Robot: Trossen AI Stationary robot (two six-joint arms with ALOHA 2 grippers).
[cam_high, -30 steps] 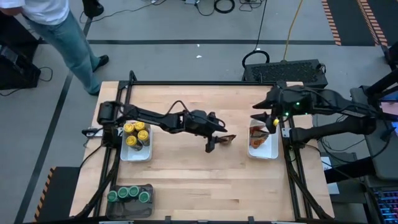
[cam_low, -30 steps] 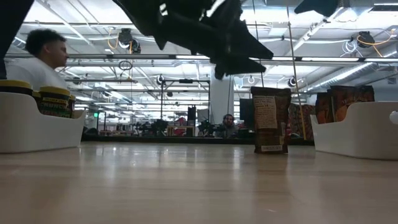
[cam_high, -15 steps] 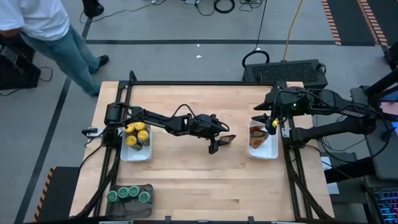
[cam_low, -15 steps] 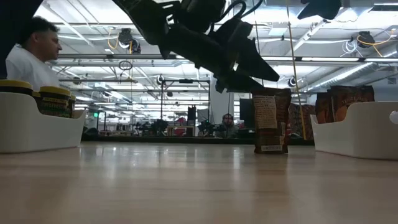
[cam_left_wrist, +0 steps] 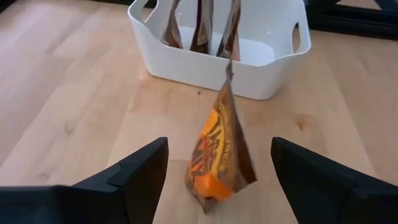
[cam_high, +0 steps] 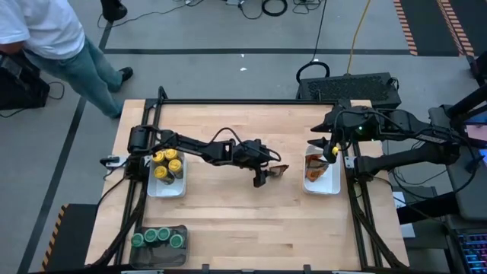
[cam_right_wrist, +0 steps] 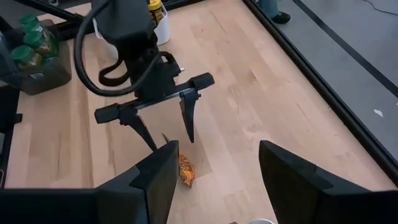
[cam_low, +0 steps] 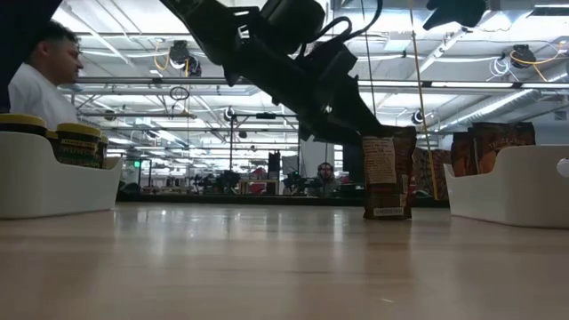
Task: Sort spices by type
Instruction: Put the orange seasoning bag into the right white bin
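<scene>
One brown-orange spice packet point(cam_left_wrist: 217, 155) stands upright on its bottom edge mid-table point(cam_high: 279, 170). My left gripper point(cam_high: 265, 169) is open, low over the table. Its fingertips point(cam_right_wrist: 188, 134) stand just short of the packet, one to each side, and touch nothing. More packets point(cam_left_wrist: 200, 28) stand in the white tray point(cam_high: 322, 183) at the right. My right gripper point(cam_high: 327, 148) hangs open above that tray with nothing in it. Yellow-lidded jars point(cam_high: 166, 164) fill the left white tray, and green-lidded jars point(cam_high: 158, 237) sit in the dark grey tray.
The table is bare wood between the trays point(cam_high: 228, 213). A black frame rail point(cam_high: 251, 101) runs along the far edge. A person point(cam_high: 53, 38) stands beyond the table's far left corner. The left arm point(cam_high: 198, 146) reaches across the middle of the table.
My left gripper has come down and tipped further downward, closing in on the standing packet. The packet has kept its place. The person beyond the far left corner has shifted a little.
</scene>
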